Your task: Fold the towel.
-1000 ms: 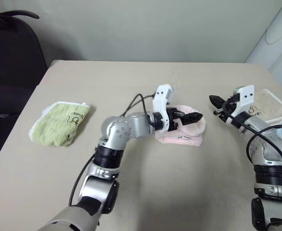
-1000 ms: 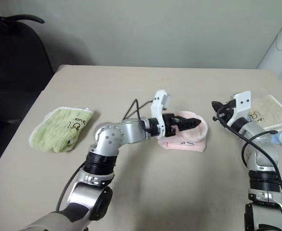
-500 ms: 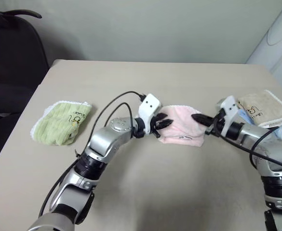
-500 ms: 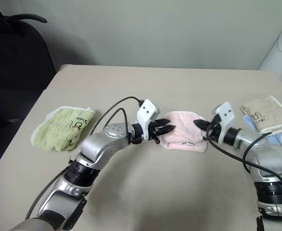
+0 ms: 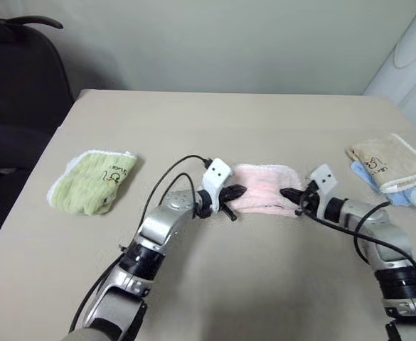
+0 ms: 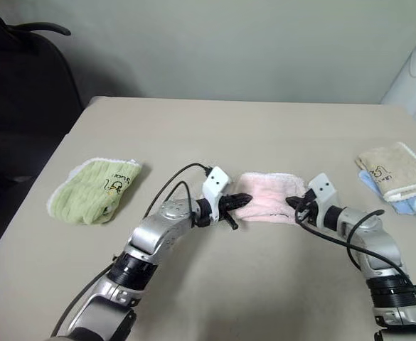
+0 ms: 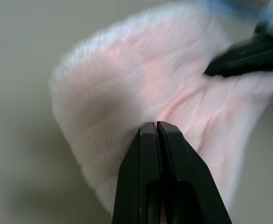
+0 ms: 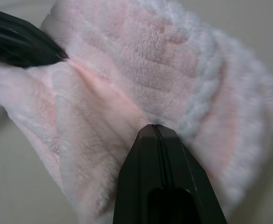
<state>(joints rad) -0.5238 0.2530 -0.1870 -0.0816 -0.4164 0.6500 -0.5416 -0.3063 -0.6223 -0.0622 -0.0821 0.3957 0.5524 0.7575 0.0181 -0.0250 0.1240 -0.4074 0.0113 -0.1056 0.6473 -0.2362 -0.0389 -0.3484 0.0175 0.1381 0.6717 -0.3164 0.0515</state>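
The towel (image 5: 262,192), pale pink and fluffy, lies folded in a flat bundle at the table's middle. My left gripper (image 5: 233,192) is shut, its black tips pressed against the towel's left end (image 7: 108,93), with no cloth showing between the fingers. From the other side my right gripper (image 5: 288,193) is also shut, its tips resting on the towel's right end (image 8: 141,60). A crease in the pile runs between the two tips. Each wrist view also catches the other gripper's black fingers (image 7: 248,55) at the far side of the cloth.
A folded green towel (image 5: 94,182) lies at the table's left. At the right edge, a beige towel with white edging (image 5: 389,160) rests on a blue cloth (image 5: 409,197). A dark chair (image 5: 16,85) stands beyond the table's left corner.
The left gripper has gone from open above the towel to shut at its left end. Both arms have come down and the right tips moved in onto the towel's right end.
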